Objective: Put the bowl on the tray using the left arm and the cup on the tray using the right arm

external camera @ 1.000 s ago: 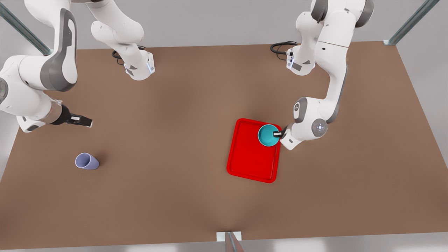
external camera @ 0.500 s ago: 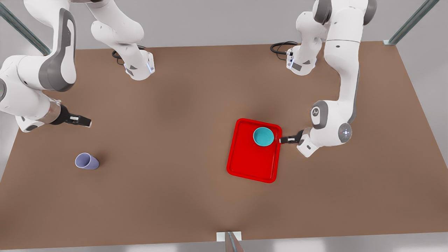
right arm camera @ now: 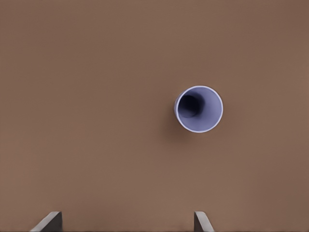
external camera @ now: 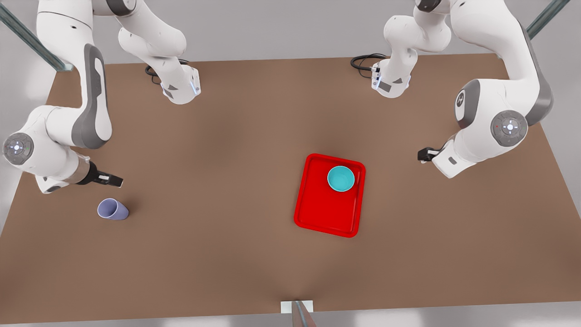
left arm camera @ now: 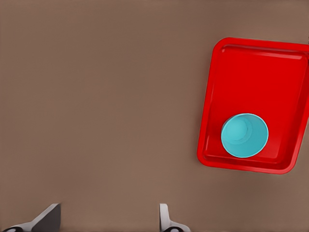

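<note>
- Front view: the bowl (external camera: 341, 178) sat upright inside the tray (external camera: 324, 213), in the corner nearest the left gripper (external camera: 423, 155), which hovered well apart from it on the front view's right.
- Left wrist view: its fingers (left arm camera: 165, 220) were spread wide, holding nothing.
- The cup (external camera: 112, 210) stood on the brown surface (external camera: 227, 181), far from the tray.
- The right gripper (external camera: 114, 180) hung near the cup, fingers (right arm camera: 48, 222) wide apart and empty.
</note>
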You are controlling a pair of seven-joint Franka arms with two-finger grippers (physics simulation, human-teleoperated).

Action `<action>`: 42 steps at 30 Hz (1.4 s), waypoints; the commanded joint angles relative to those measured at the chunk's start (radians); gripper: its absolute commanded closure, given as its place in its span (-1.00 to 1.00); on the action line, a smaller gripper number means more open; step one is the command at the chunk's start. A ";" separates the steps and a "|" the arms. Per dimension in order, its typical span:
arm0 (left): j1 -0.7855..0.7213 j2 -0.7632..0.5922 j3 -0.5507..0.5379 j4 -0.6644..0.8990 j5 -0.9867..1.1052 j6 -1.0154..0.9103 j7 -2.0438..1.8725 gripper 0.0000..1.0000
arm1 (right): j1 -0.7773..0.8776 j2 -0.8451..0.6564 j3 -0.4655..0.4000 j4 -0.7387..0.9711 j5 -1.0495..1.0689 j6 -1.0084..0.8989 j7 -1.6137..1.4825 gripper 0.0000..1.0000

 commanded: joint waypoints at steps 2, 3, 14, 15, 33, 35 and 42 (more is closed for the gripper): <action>0.001 0.006 -0.001 0.002 -0.002 0.001 0.005 -1.00 | -0.002 -0.003 -0.002 -0.061 -0.029 0.067 -0.002 -1.00; 0.000 0.009 -0.001 0.002 -0.008 0.001 0.003 -1.00 | -0.015 0.003 -0.002 -0.081 -0.029 0.091 -0.002 -1.00; 0.000 0.015 0.002 0.002 -0.011 0.001 0.003 -1.00 | -0.193 0.128 0.000 -0.079 -0.017 0.211 -0.207 -1.00; 0.000 0.017 0.000 0.002 -0.028 0.001 -0.008 -1.00 | -0.194 0.141 0.000 -0.072 -0.017 0.222 -0.209 -1.00; 0.000 0.021 0.002 0.002 -0.031 0.003 0.003 -1.00 | -0.228 0.309 0.000 0.059 -0.017 0.295 -0.249 -1.00; 0.000 0.026 0.000 0.002 -0.030 0.003 0.003 -1.00 | -0.223 0.309 0.001 0.059 -0.017 0.295 -0.242 -1.00; 0.000 0.024 0.002 0.002 -0.030 0.001 0.005 -1.00 | -0.220 0.326 0.000 0.033 -0.018 0.364 -0.242 -1.00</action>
